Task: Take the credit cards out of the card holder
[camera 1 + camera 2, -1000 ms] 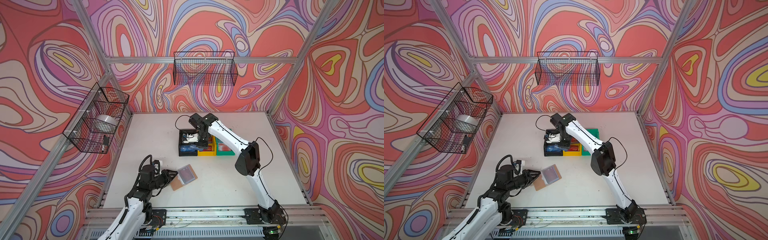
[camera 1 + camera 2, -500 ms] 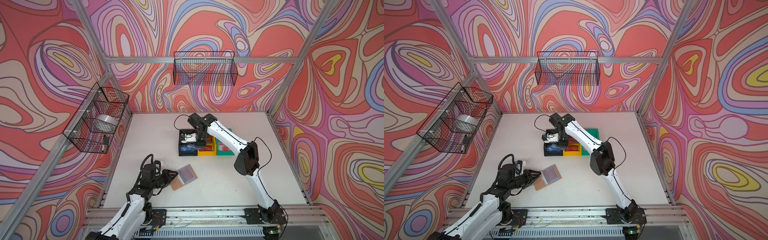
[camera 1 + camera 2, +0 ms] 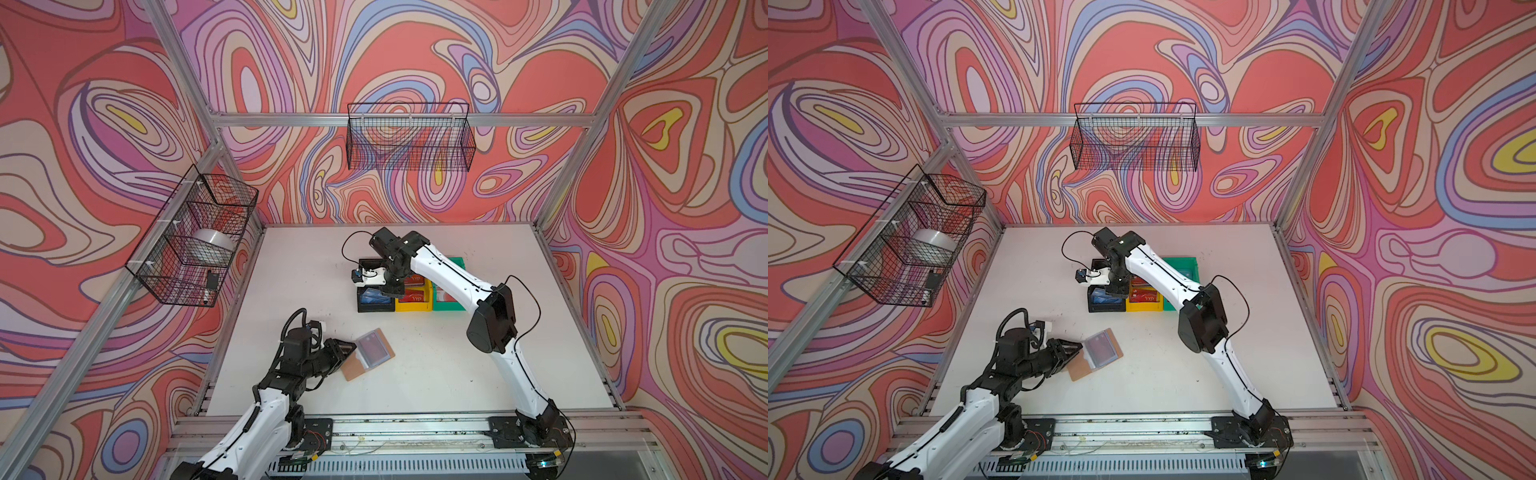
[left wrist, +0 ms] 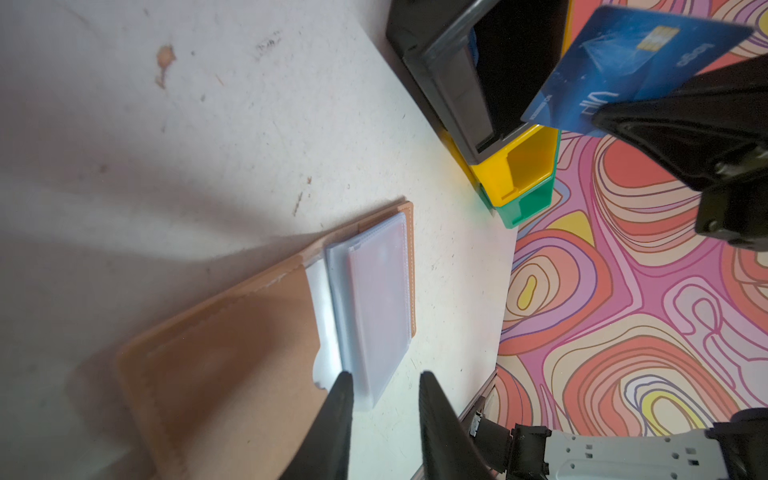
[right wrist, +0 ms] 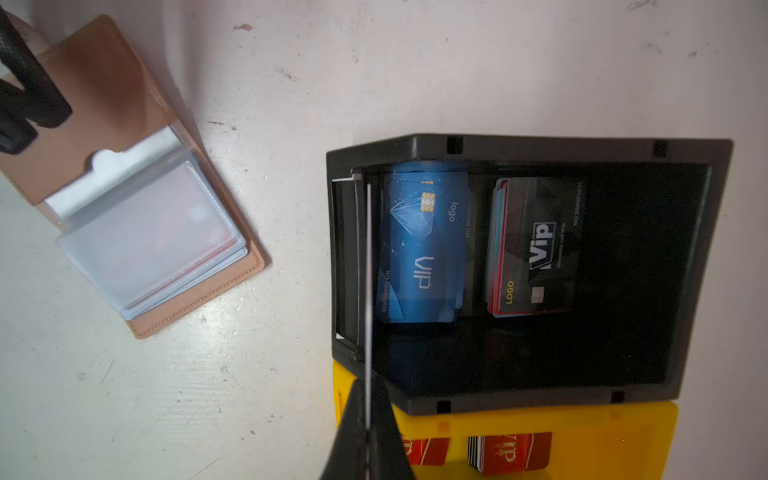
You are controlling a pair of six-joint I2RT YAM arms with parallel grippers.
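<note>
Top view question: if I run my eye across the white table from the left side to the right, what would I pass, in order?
left end effector → open tan card holder → yellow bin → green bin → right arm's black elbow

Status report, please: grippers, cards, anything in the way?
Right gripper shut on blue card, over black bin. Left gripper open, tips at card holder. Reddish card visible inside. Path clear.

The tan card holder (image 3: 367, 354) lies open and flat on the table (image 3: 457, 374), clear sleeves up, a reddish card (image 5: 166, 232) faint inside. A blue VIP card (image 4: 623, 66) hangs edge-down over the black bin (image 5: 706, 270) — pinched.
</note>
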